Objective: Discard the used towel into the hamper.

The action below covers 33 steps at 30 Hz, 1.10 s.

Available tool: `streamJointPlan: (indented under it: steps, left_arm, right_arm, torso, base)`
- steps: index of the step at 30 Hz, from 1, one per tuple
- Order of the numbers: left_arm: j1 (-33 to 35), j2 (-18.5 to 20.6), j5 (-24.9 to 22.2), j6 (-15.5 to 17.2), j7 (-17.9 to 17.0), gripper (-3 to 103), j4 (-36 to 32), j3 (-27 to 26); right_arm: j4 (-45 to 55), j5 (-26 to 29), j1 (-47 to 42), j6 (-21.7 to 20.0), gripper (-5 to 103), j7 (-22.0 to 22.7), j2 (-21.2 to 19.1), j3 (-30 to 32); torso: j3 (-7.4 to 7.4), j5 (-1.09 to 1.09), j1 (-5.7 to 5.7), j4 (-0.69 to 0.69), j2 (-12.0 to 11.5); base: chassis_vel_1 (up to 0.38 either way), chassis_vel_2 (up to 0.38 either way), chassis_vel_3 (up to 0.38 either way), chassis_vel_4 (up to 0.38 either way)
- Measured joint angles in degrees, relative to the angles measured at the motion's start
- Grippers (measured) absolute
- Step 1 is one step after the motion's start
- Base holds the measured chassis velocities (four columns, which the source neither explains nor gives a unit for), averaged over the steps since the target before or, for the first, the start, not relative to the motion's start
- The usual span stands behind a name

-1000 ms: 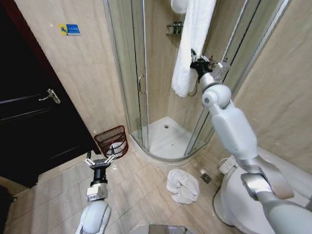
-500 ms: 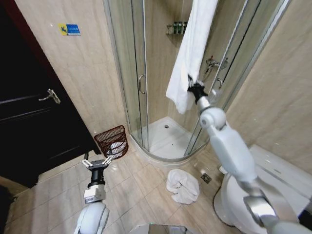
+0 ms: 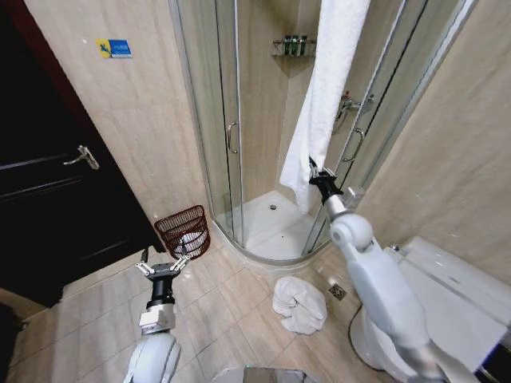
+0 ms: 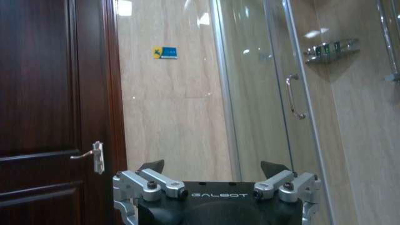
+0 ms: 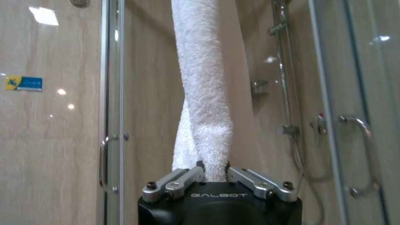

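Note:
A long white towel (image 3: 329, 96) hangs from above in front of the shower door. My right gripper (image 3: 313, 169) is shut on its lower end, and the right wrist view has the towel (image 5: 203, 93) rising straight out of the closed right gripper (image 5: 212, 169). The hamper (image 3: 184, 228), a small reddish-brown wire basket with something white inside, stands on the floor by the shower's left edge. Just in front of it, low over the tiles, my left gripper (image 3: 162, 265) is open and holds nothing; in the left wrist view this gripper (image 4: 212, 168) points at the wall.
A crumpled white towel (image 3: 299, 304) lies on the floor tiles near the toilet (image 3: 435, 303). The curved glass shower enclosure (image 3: 227, 136) fills the middle. A dark wooden door (image 3: 48, 183) is at the left.
My right gripper has come down and nearer with the towel in it, so the towel now hangs lower and longer. The left arm has stayed put.

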Motion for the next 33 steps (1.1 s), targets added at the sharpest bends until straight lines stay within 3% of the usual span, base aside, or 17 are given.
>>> streamJointPlan:
  steps: [13, 19, 27, 33]
  left_arm:
    - [-0.66, 0.40, -0.01, -1.93, 0.82, 100, 3.78, 1.60]
    - [-1.61, 1.01, -1.61, -2.34, 1.60, 100, 5.43, 1.76]
    - [-0.99, 0.68, -3.97, -1.70, 1.63, 100, 5.80, 2.62]
    - [-1.18, 0.87, -5.62, 0.21, 1.59, 100, 4.88, 3.60]
  right_arm:
    - [3.99, -9.91, -17.35, 5.82, 4, -4.93, 6.27, 7.05]
    - [6.67, -15.17, -25.32, 8.50, 4, -5.75, 11.35, 7.85]
    - [11.82, -18.93, -32.60, 8.05, 4, -2.65, 15.14, 7.37]
    - [23.71, -21.93, -40.77, 7.35, 4, 0.30, 15.24, 10.76]
  torso:
    - [0.01, 0.01, 0.01, 0.00, 0.00]
    - [0.00, 0.01, 0.00, 0.00, 0.00]
    - [0.00, 0.01, 0.00, 0.01, 0.00]
    - [0.01, 0.02, 0.00, -0.01, 0.00]
  base:
    - [0.000, 0.000, 0.000, 0.000]
    - [0.000, 0.000, 0.000, 0.000]
    - [0.000, 0.000, 0.000, 0.000]
    - [0.000, 0.000, 0.000, 0.000]
